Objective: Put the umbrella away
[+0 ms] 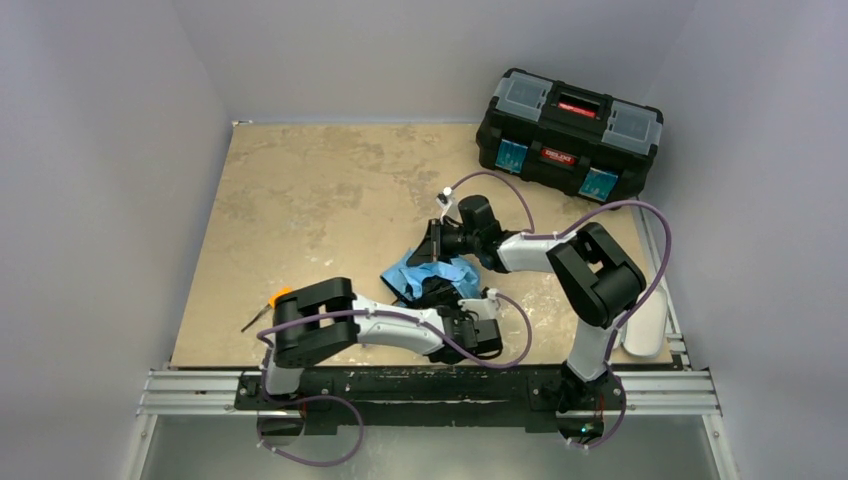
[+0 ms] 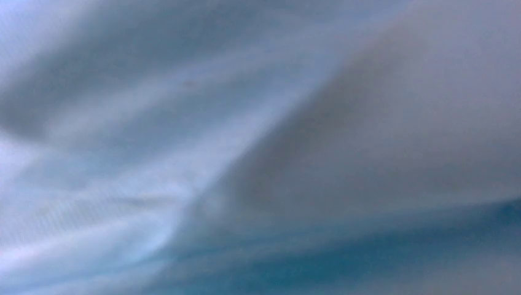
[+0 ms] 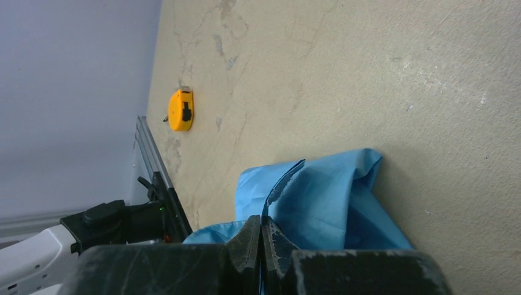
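Observation:
The umbrella (image 1: 425, 275) lies crumpled on the table's near middle, light blue fabric with black parts showing. My right gripper (image 1: 437, 243) is at its far edge. In the right wrist view the right gripper (image 3: 262, 224) is shut on a thin raised fold of the umbrella's blue canopy (image 3: 325, 196). My left gripper (image 1: 455, 305) is pressed against the umbrella's near side. The left wrist view is filled with blurred blue fabric (image 2: 184, 153), so its fingers are hidden. The handle and shaft are not clearly visible.
An orange tape measure (image 1: 281, 297) lies near the front left, and also shows in the right wrist view (image 3: 181, 110). A black toolbox (image 1: 570, 130), lid shut, stands at the back right. A pale oblong case (image 1: 645, 325) lies at the right edge.

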You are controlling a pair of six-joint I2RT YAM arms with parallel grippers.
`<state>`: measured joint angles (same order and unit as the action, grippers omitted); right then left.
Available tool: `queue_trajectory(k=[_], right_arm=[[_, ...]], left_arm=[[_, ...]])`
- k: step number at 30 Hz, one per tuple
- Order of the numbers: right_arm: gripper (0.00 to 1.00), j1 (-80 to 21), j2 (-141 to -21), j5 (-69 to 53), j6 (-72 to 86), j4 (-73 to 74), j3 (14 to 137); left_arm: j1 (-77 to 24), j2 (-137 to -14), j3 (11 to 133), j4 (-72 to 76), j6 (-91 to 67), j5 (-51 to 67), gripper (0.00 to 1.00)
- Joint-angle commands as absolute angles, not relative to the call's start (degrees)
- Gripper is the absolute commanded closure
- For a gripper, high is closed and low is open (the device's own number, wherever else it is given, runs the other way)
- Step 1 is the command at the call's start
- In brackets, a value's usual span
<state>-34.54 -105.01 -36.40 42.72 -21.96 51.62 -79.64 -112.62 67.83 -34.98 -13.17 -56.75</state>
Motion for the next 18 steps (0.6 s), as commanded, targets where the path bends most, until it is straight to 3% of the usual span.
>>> queue_trajectory(k=[1,2,4,11,18], right_arm=[[1.00,-34.7,-102.7,-34.8,40.7,-24.8,50.4],[1.00,-34.8,-102.5,-34.8,40.6,-24.9,50.2],[1.00,-34.7,-102.4,-34.7,40.5,-25.2,50.1],[1.00,-34.7,-102.6,-34.5,40.5,-25.7,50.3],[1.00,-34.6,-103.2,-34.8,40.7,-26.2,50.9]], left_arm=[[-80.3,-106.5,66.4,-40.7,-19.1,-44.2,0.24],[-80.3,-104.7,66.3,-41.0,-19.0,-43.2,0.13],[-80.3,-101.3,66.2,-41.4,-18.8,-40.6,0.08],[-80.0,-93.1,68.0,-45.0,-19.1,-34.9,0.04],[-78.2,-93.2,75.6,-60.1,-24.6,-37.3,0.04]])
